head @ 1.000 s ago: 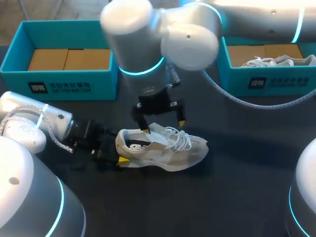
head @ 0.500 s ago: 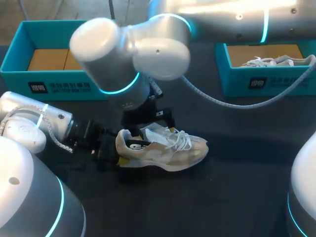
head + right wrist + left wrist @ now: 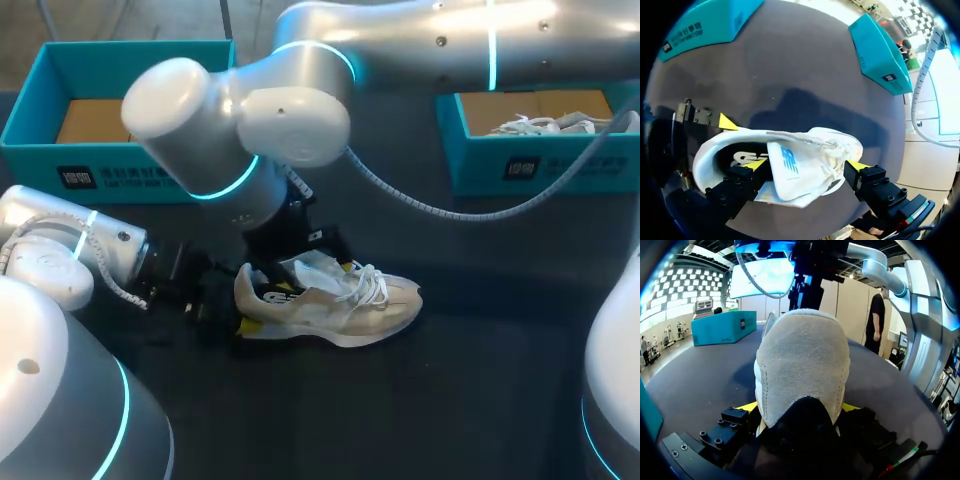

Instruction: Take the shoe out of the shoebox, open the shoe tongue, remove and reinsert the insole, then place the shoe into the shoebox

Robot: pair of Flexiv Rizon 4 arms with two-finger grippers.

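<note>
On the table: shoe [image 3: 340, 305], unboxed.
Left gripper [image 3: 799, 407] clamping heel [image 3: 800, 365], right gripper [image 3: 806, 165] spread over tongue [image 3: 787, 162]; spare shoe [image 3: 550, 123] in right box [image 3: 540, 168].

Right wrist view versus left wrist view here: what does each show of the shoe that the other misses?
Only the right wrist view shows the shoe from above: the tongue, laces, toe and the insole inside, with the right gripper open astride the tongue. Only the left wrist view shows the heel from behind, gripped on both sides by the left gripper. Both show the shoe on the dark table and a teal box beyond.
</note>
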